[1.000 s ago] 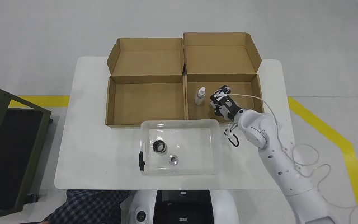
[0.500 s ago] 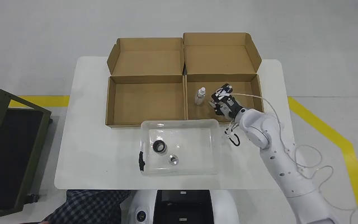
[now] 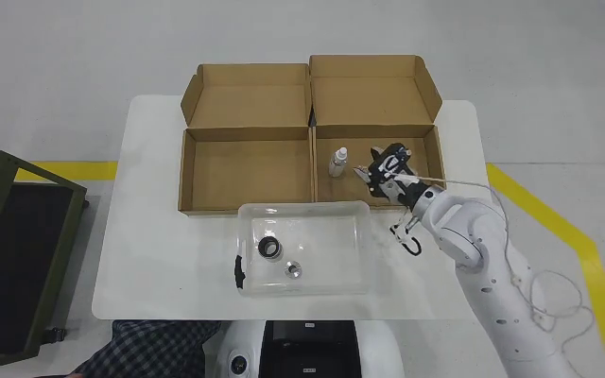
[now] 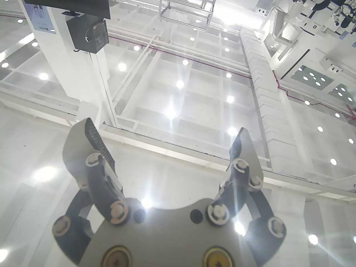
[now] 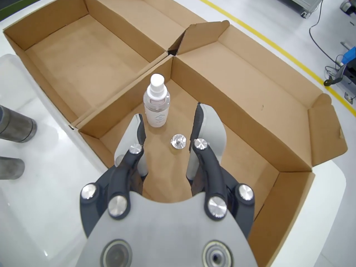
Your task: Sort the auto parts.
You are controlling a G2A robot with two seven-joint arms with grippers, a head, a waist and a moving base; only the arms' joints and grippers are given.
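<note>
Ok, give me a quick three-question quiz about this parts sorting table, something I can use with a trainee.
1. True or false: the spray bottle lies on its side.
2. What is in the clear bin? A) a ring-shaped part and a small metal part; B) a bottle; C) a folded cloth.
3. Fill in: the right gripper hangs over the small metal disc with its jaws ____.

Key: 1 false, it stands upright in the right cardboard box. 2 A. 3 open.
</note>
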